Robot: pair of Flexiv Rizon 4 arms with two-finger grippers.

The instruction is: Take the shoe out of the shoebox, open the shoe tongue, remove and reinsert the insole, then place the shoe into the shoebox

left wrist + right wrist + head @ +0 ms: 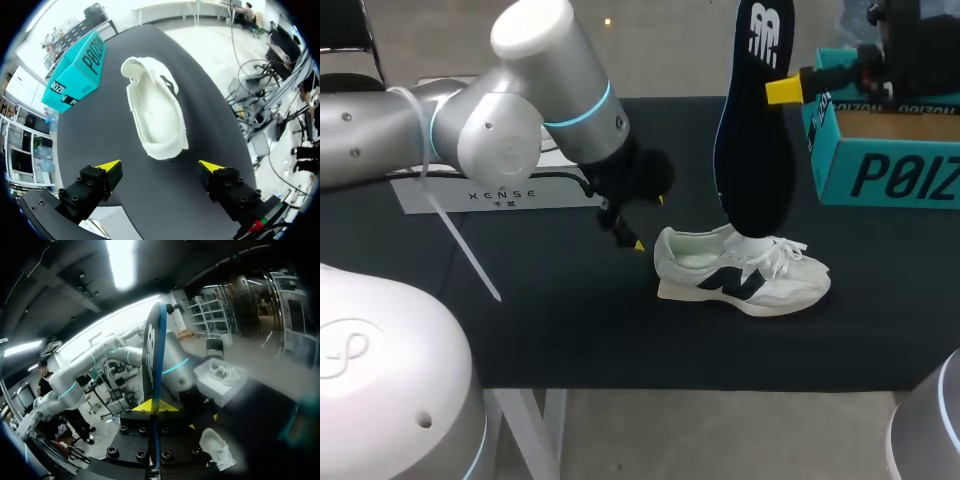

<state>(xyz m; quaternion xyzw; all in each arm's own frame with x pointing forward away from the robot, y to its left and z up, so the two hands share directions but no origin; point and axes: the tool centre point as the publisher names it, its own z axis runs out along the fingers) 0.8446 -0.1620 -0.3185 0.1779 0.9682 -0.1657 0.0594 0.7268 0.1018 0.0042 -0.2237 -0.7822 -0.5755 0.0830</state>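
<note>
A white shoe (740,268) with a navy side mark lies on the black table, toe to the right. My right gripper (778,91) is shut on a dark navy insole (752,150), which hangs upright over the shoe with its lower end well above the shoe's opening. In the right wrist view the insole (152,355) stands edge-on between the yellow tips of the right gripper (153,405), with the shoe (216,448) below. My left gripper (648,222) hovers open just left of the heel. In its own view the left gripper (160,166) holds nothing, and the shoe (155,115) lies ahead.
The teal shoebox (885,140) stands at the back right, behind the right gripper; in the left wrist view the shoebox (75,70) lies beyond the shoe. An open white box stands at the back left under my left arm.
</note>
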